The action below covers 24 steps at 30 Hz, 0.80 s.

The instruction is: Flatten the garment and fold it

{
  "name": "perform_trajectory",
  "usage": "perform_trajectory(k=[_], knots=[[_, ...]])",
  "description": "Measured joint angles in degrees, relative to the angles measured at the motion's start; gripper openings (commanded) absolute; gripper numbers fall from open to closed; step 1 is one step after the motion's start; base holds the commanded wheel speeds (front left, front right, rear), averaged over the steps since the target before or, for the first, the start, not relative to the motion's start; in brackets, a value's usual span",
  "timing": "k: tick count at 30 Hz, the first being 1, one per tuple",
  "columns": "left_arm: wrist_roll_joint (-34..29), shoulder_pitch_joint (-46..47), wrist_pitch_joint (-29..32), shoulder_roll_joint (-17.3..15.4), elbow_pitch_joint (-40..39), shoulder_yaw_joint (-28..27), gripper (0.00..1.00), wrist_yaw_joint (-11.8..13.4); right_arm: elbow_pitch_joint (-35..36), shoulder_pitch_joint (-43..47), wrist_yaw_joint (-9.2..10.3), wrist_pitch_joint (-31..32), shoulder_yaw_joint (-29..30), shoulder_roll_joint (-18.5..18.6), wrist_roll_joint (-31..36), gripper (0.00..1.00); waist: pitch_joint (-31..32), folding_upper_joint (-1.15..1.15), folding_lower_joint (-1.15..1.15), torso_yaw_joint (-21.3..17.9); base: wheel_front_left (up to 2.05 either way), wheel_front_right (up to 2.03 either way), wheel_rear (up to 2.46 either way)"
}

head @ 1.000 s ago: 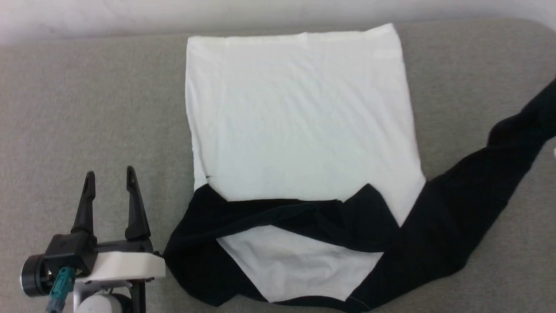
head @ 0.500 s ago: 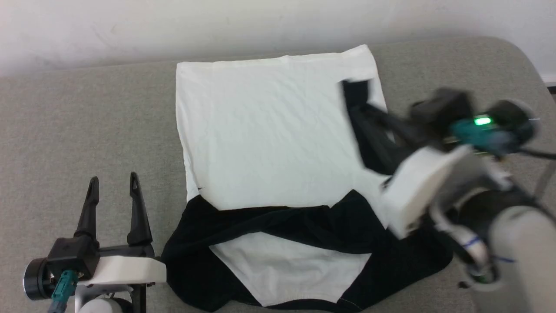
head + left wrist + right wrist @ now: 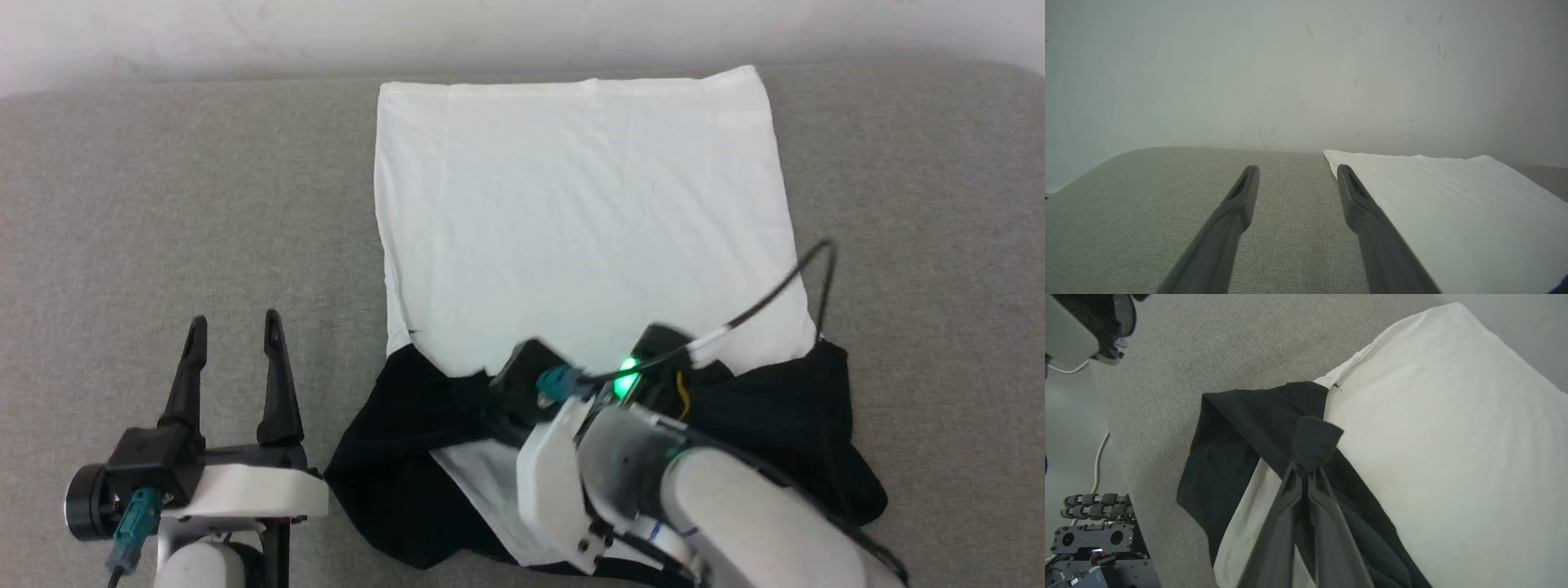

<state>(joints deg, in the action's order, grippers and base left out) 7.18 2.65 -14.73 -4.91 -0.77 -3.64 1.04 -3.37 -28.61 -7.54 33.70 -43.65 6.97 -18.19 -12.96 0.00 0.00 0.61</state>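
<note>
Black sleeve (image 3: 1314,437), out right a sec ago, now crosses the garment (image 3: 584,220) on grey cushion (image 3: 163,204), pinched by right gripper (image 3: 1304,471); left gripper (image 3: 234,320) open, idle. Sleeves look ~done; body folds prob. remain.

The garment (image 3: 571,204) lies on the padded surface (image 3: 163,204), just right of our left gripper (image 3: 234,327) and under our right gripper (image 3: 1303,471).
</note>
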Motion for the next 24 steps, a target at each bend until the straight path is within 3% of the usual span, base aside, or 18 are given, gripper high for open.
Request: perform_trajectory(k=[8, 9, 10, 11, 16, 24], knots=[[0.0, 0.95, 0.0, 0.38, 0.56, -0.14, 1.0, -0.49, -10.63, -0.71, 0.0, -1.77, -7.02, -0.45, -2.99, 0.0, -1.59, 0.0, 0.0, 0.9, 0.0, 0.0, 0.0], [-0.01, 1.11, 0.0, 0.46, 0.62, -0.18, 1.0, -0.49, -11.1, -0.71, 0.0, -2.03, -7.36, -0.53, -3.65, 0.13, -1.6, 0.0, 0.0, 0.86, 0.0, 0.0, 0.0], [-0.03, 1.13, 0.0, 0.53, 0.71, -0.21, 1.0, -0.51, -11.27, -0.71, 0.0, -2.15, -7.62, -0.6, -4.31, 0.81, -1.57, 0.0, 0.0, 0.77, 0.0, 0.0, 0.0], [-0.11, 1.13, 0.0, 0.59, 0.81, -0.27, 1.0, -0.51, -11.31, -0.71, 0.0, -2.52, -7.57, -0.73, -5.11, 1.0, -1.51, 0.0, 0.0, 0.64, 0.0, 0.0, 0.0], [-0.19, 1.13, 0.0, 0.71, 1.13, -0.67, 1.0, -0.69, -7.78, -0.69, 0.0, -7.93, -2.31, -1.47, -7.75, 1.0, -0.97, 0.0, 0.0, -0.31, 0.0, 0.0, 0.0], [-0.78, 1.16, -0.01, -0.2, 1.15, -1.36, 1.0, -1.59, 2.94, 2.54, 0.0, -19.4, 14.44, -1.99, -3.32, 1.0, -0.52, 0.0, 0.0, -3.27, 0.0, 0.0, 0.0]])
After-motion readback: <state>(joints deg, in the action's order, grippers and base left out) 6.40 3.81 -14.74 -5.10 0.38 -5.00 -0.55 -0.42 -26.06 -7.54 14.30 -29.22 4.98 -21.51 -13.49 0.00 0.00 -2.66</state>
